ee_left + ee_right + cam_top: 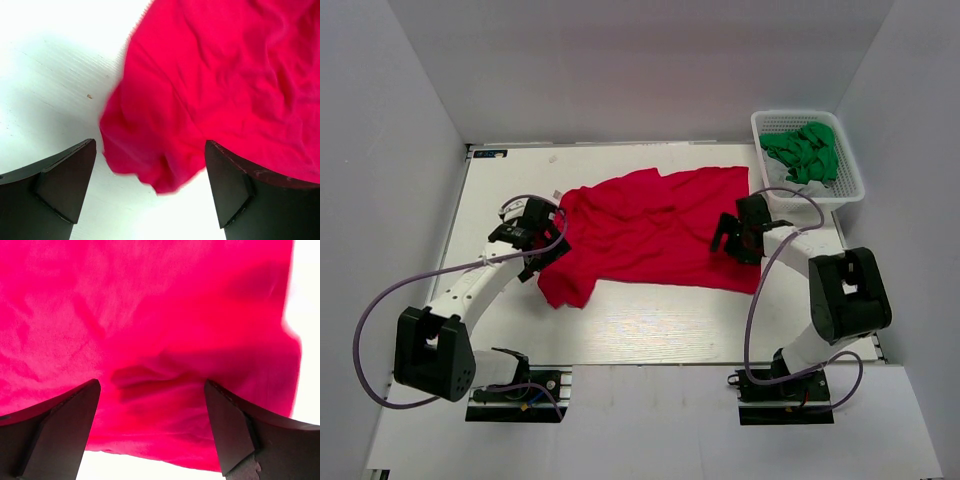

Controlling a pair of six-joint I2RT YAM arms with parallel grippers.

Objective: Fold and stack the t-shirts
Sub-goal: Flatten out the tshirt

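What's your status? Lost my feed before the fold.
Left gripper open over red t-shirt, left edge. Right gripper open over its right side. Shirt spread out, unfolded. Basket far right, not obstructing.

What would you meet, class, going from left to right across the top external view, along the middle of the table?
Left arm's black two-finger gripper → plain bright red fabric t-shirt → right arm's black two-finger gripper → white plastic lattice basket.
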